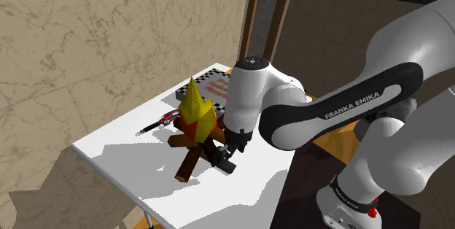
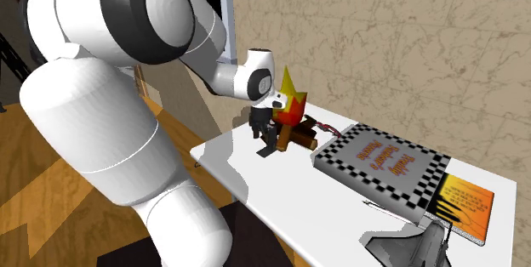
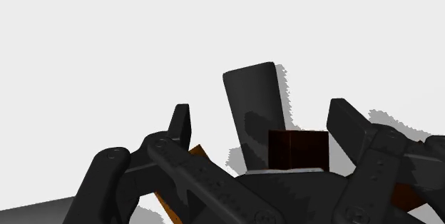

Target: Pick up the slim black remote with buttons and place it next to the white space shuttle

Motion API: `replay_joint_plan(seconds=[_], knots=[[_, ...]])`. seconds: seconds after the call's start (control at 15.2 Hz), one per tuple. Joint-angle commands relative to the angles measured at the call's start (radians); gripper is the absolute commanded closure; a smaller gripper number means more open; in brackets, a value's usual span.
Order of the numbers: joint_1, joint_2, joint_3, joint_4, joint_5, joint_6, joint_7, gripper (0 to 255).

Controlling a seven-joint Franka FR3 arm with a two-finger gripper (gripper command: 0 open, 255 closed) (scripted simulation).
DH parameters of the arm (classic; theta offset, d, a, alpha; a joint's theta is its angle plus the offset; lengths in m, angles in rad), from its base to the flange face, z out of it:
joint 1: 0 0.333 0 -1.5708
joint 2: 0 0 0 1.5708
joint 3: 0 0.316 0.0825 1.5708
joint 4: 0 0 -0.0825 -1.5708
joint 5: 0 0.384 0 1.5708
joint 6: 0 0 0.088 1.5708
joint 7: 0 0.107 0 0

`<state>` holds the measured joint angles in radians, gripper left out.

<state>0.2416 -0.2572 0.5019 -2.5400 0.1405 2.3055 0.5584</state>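
Note:
The slim black remote (image 3: 251, 101) lies flat on the white table (image 1: 131, 154), right beside the brown logs of a toy campfire (image 1: 195, 122) with yellow flames. My gripper (image 3: 260, 115) is low over the remote and open. Its fingers (image 3: 180, 124) stand on either side of the remote with a gap to each. In the shoulder view the gripper (image 1: 227, 153) hangs just above the remote (image 1: 224, 166). The white space shuttle (image 2: 415, 241) stands at the table's near right corner in the second exterior view, far from the gripper (image 2: 266, 131).
A book with a checkered border (image 2: 381, 165) lies between the campfire toy and the shuttle. A thin red-and-black pen (image 1: 159, 122) lies beyond the campfire. A dark brown log end (image 3: 299, 150) sits close under the hand. The table edge (image 2: 255, 197) runs near the arm's side.

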Motion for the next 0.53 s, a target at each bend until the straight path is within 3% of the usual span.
replay_joint_plan(seconds=[0.0,0.46], knots=[[-0.001,0.027,0.010,-0.018,-0.007,0.038,0.012,0],[-0.011,0.082,0.023,-0.041,-0.033,0.112,0.033,0]])
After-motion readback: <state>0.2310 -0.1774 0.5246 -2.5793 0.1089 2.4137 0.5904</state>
